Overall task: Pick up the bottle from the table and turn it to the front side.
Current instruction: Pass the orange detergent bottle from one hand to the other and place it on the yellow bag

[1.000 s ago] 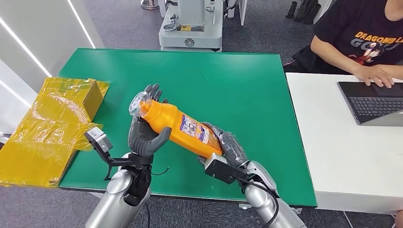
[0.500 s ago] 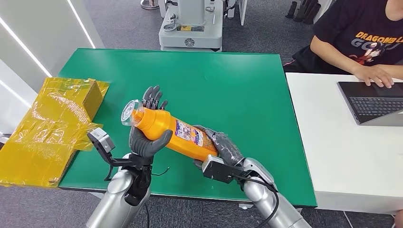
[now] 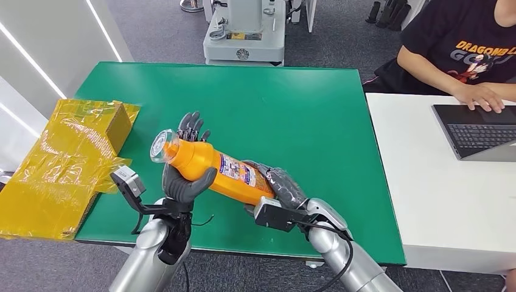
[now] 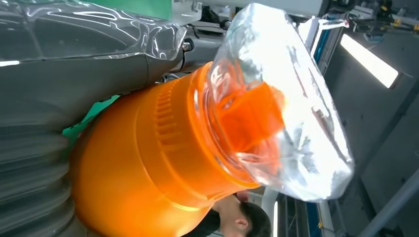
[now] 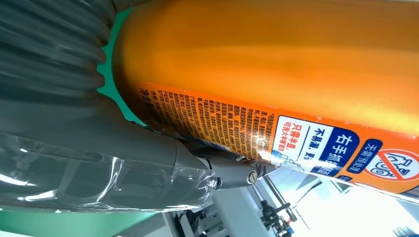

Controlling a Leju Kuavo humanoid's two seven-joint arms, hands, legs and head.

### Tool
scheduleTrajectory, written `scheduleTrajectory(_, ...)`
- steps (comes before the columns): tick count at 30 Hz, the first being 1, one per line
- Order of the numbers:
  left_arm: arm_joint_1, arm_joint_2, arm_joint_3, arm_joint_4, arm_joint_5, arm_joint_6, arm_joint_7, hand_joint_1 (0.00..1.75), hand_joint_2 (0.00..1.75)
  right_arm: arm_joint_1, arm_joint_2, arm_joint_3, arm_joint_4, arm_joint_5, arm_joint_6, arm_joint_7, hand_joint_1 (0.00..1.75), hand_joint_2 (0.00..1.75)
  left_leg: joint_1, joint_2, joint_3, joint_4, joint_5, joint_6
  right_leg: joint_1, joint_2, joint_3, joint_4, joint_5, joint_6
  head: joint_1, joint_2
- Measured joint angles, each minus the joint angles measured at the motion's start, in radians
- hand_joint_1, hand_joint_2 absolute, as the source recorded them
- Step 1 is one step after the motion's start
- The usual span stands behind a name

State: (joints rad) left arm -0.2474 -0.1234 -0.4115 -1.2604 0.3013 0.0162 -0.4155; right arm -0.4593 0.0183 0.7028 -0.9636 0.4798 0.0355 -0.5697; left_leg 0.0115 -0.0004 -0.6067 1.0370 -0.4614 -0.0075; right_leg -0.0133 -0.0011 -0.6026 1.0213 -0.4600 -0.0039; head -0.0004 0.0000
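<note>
An orange bottle (image 3: 214,170) with a clear cap (image 3: 159,146) and a printed label (image 3: 236,171) is held lying above the green table (image 3: 304,109). My left hand (image 3: 185,176) cups its neck end from below, thumb in front, fingers up behind it. My right hand (image 3: 277,185) grips its base end. The left wrist view has the clear cap (image 4: 281,103) over the orange neck (image 4: 163,158). Small print on the label (image 5: 276,133) faces the camera in the right wrist view, with the thumb (image 5: 123,158) against the bottle.
A yellow-wrapped cardboard box (image 3: 67,158) lies at the table's left edge. A white table (image 3: 438,182) at the right carries a laptop (image 3: 477,129), where a person (image 3: 468,55) in a black shirt types. A grey machine base (image 3: 243,30) stands beyond the far edge.
Both hands have carried the bottle a little to the left and nearer to me. The cap end has dropped slightly.
</note>
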Motion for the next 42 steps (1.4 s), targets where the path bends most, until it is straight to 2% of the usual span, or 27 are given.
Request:
scheduleTrajectory(2, 0.003, -0.003, 0.004, -0.001, 0.002, 0.007, -0.003, 1.60, 1.75, 0.000, 0.000, 0.002, 0.003, 0.002, -0.002, 0.005, 1.75, 1.75, 0.000, 0.000, 0.000, 0.000, 0.000, 0.000, 0.000, 0.000, 0.000, 0.000, 0.000, 0.000, 0.000, 0.000)
scheduleTrajectory(3, 0.004, -0.004, 0.005, -0.001, 0.002, 0.011, -0.005, 1.74, 1.75, 0.000, 0.000, 0.003, 0.005, 0.004, -0.005, 0.008, 1.75, 1.75, 0.000, 0.000, 0.000, 0.000, 0.000, 0.000, 0.000, 0.000, 0.000, 0.000, 0.000, 0.000, 0.000, 0.000)
scheduleTrajectory(32, 0.017, -0.012, 0.007, -0.023, 0.005, 0.013, -0.014, 1.75, 1.75, 0.013, 0.000, 0.008, 0.021, 0.040, -0.023, 0.029, 1.75, 1.75, 0.000, 0.000, 0.000, 0.000, 0.000, 0.000, 0.000, 0.000, 0.000, 0.000, 0.000, 0.000, 0.000, 0.000)
scheduleTrajectory(33, 0.017, -0.012, 0.007, -0.023, 0.004, 0.013, -0.014, 1.75, 1.75, 0.013, 0.000, 0.009, 0.021, 0.040, -0.023, 0.030, 1.70, 1.75, 0.000, 0.000, 0.000, 0.000, 0.000, 0.000, 0.000, 0.000, 0.000, 0.000, 0.000, 0.000, 0.000, 0.000)
scheduleTrajectory(34, 0.017, -0.012, 0.007, -0.023, 0.004, 0.011, -0.014, 1.75, 1.75, 0.013, 0.000, 0.009, 0.021, 0.040, -0.023, 0.031, 1.36, 1.75, 0.000, 0.000, 0.000, 0.000, 0.000, 0.000, 0.000, 0.000, 0.000, 0.000, 0.000, 0.000, 0.000, 0.000)
scheduleTrajectory(37, 0.017, -0.012, 0.007, -0.023, -0.001, 0.005, -0.014, 1.75, 1.75, 0.013, 0.000, 0.010, 0.020, 0.040, -0.024, 0.037, 0.10, 1.75, 0.000, 0.000, 0.000, 0.000, 0.000, 0.000, 0.000, 0.000, 0.000, 0.000, 0.000, 0.000, 0.000, 0.000)
scheduleTrajectory(38, 0.017, -0.011, 0.007, -0.023, -0.005, 0.004, -0.012, 1.75, 1.75, 0.014, 0.000, 0.010, 0.019, 0.040, -0.027, 0.040, 0.00, 1.75, 0.000, 0.000, 0.000, 0.000, 0.000, 0.000, 0.000, 0.000, 0.000, 0.000, 0.000, 0.000, 0.000, 0.000)
scheduleTrajectory(42, 0.019, -0.010, 0.007, -0.023, -0.024, -0.001, -0.006, 1.75, 1.75, 0.023, 0.003, 0.014, 0.000, 0.026, -0.053, 0.047, 0.00, 1.75, 0.000, 0.000, 0.000, 0.000, 0.000, 0.000, 0.000, 0.000, 0.000, 0.000, 0.000, 0.000, 0.000, 0.000)
